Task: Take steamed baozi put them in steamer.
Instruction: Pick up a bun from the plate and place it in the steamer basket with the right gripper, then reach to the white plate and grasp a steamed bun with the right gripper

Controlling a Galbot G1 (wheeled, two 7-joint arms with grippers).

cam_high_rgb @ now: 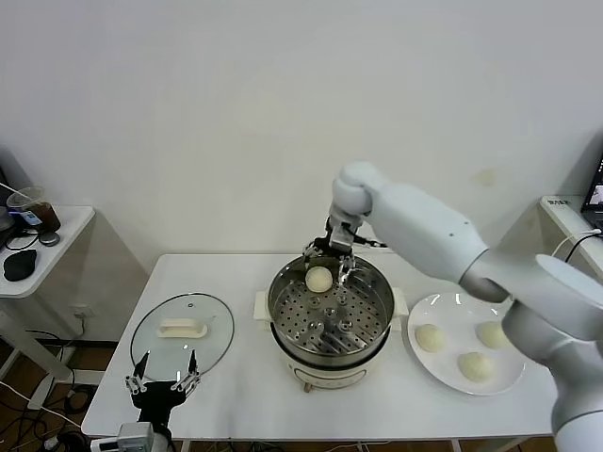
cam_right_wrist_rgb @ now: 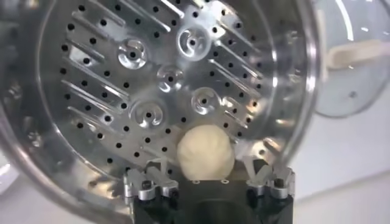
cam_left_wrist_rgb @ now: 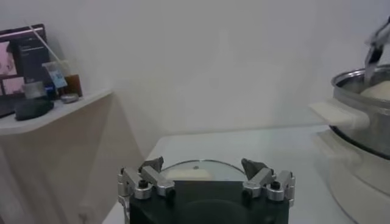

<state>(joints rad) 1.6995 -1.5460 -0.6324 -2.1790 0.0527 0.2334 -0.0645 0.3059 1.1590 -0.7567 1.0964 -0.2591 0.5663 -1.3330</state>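
Head view shows the right gripper [cam_high_rgb: 330, 266] inside the far part of the steamer [cam_high_rgb: 377, 315], which sits mid-table. A steamed baozi [cam_high_rgb: 319, 279] lies on the perforated floor between its parted fingers, apparently released. Three more baozi [cam_high_rgb: 431, 337] wait on the white plate [cam_high_rgb: 421, 360] near the right edge. To finish well, lift straight up so neither finger drags the bun, clearing the steel rim before swinging toward the plate. The left gripper [cam_high_rgb: 162, 379] hangs spread apart and idle at the near-left corner, by the glass lid [cam_high_rgb: 217, 320].
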